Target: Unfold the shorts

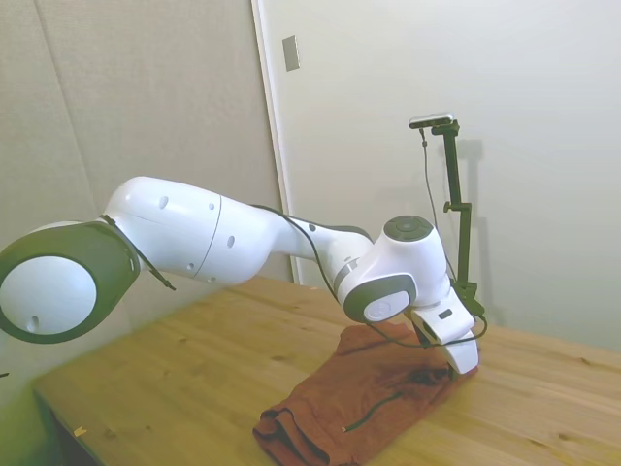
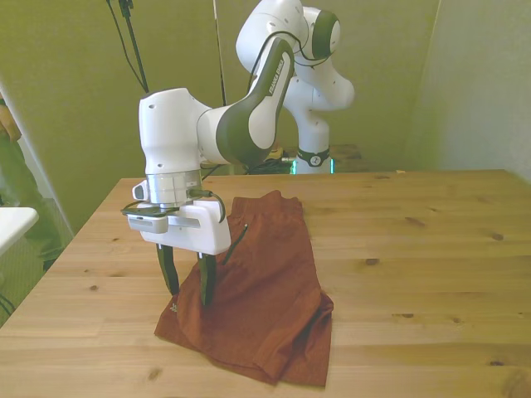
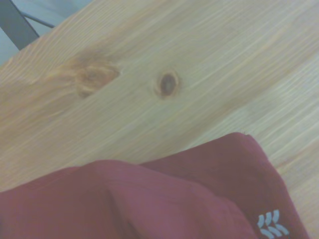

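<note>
Gripper [image 2: 188, 292]: fingers apart, straddling the shorts' [image 2: 265, 282] corner edge.
Contact: probably touching cloth; unclear.
Advice: pinch the top layer only, lift gently off the table [image 2: 415, 249].

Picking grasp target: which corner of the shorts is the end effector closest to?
The shorts' corner at the front view's left, bearing a small white logo; the open end effector straddles that edge.

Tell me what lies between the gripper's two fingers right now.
In the front view, the gripper stands open at the edge of the shorts on the front view's left. Between the fingers shows rust-brown cloth, nothing else. Whether they touch it is unclear.
</note>
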Controlling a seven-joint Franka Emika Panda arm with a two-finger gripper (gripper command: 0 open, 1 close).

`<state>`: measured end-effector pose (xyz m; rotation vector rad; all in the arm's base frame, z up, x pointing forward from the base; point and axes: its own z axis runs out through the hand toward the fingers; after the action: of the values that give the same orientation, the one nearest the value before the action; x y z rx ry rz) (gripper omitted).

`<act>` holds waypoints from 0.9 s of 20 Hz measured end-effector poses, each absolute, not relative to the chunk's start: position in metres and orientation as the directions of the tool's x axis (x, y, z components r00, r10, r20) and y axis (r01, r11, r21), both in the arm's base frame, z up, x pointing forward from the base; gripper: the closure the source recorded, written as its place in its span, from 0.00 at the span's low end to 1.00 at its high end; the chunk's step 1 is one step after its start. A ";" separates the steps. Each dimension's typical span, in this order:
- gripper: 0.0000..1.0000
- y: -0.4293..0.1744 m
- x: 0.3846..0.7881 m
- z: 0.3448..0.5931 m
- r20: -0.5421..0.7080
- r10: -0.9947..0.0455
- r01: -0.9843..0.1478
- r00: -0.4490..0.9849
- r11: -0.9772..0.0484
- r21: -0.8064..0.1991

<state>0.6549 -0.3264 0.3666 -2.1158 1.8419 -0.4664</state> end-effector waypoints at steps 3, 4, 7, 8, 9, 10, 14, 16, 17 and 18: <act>1.00 -0.321 0.658 0.362 0.041 -0.990 -0.895 0.134 -0.139 -0.424; 1.00 -0.320 0.658 0.361 0.039 -0.990 -0.895 0.135 -0.139 -0.424; 1.00 -0.319 0.659 0.357 0.033 -0.991 -0.897 0.133 -0.134 -0.421; 1.00 -0.319 0.659 0.355 0.032 -0.991 -0.898 0.132 -0.133 -0.419; 1.00 -0.320 0.660 0.354 0.032 -0.991 -0.899 0.131 -0.133 -0.417; 1.00 -0.320 0.661 0.352 0.032 -0.991 -0.899 0.131 -0.132 -0.417; 1.00 -0.323 0.663 0.350 0.032 -0.991 -0.899 0.128 -0.130 -0.418; 1.00 -0.324 0.664 0.349 0.031 -0.991 -0.899 0.128 -0.129 -0.419; 1.00 -0.323 0.664 0.349 0.030 -0.991 -0.899 0.129 -0.130 -0.419; 1.00 -0.323 0.665 0.349 0.029 -0.991 -0.898 0.130 -0.130 -0.421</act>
<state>0.6646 -0.3231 0.3492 -2.1109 1.8411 -0.4378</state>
